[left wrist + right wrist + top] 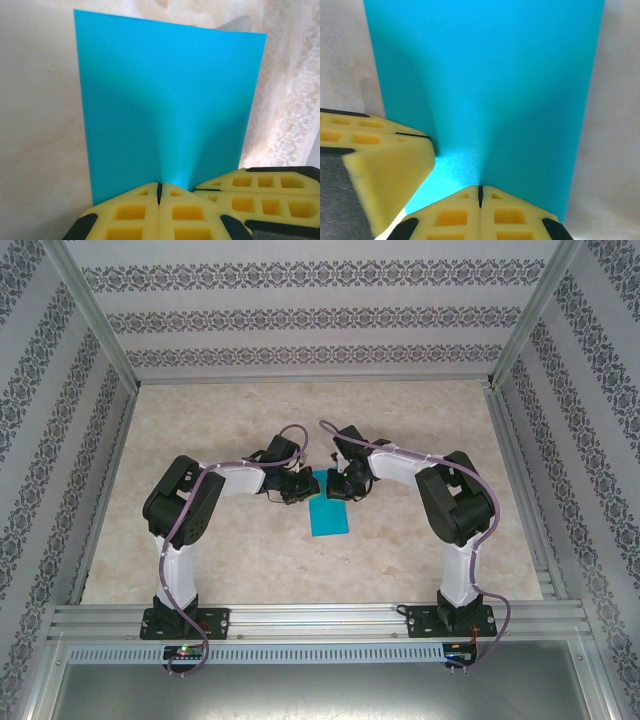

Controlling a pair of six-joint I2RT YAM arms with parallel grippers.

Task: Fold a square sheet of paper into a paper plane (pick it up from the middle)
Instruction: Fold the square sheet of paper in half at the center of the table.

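The teal-blue square sheet of paper (331, 514) sits mid-table between the two arms. My left gripper (303, 488) and right gripper (338, 487) meet over it, side by side. In the left wrist view the sheet (170, 100) stretches away from my shut jaws (160, 186), and a soft ridge runs up the paper from their tip. A second layer's edge shows along its left side. The right gripper's yellow fingers (260, 192) sit close beside mine. In the right wrist view the sheet (485, 85) likewise rises from my shut jaws (480, 189), with the left gripper's fingers (385, 165) alongside.
The beige marbled tabletop (230, 540) surrounds the sheet on all sides. Patterned walls and aluminium posts (95, 325) enclose the table. Both arm bases (180, 620) stand on the rail at the near edge.
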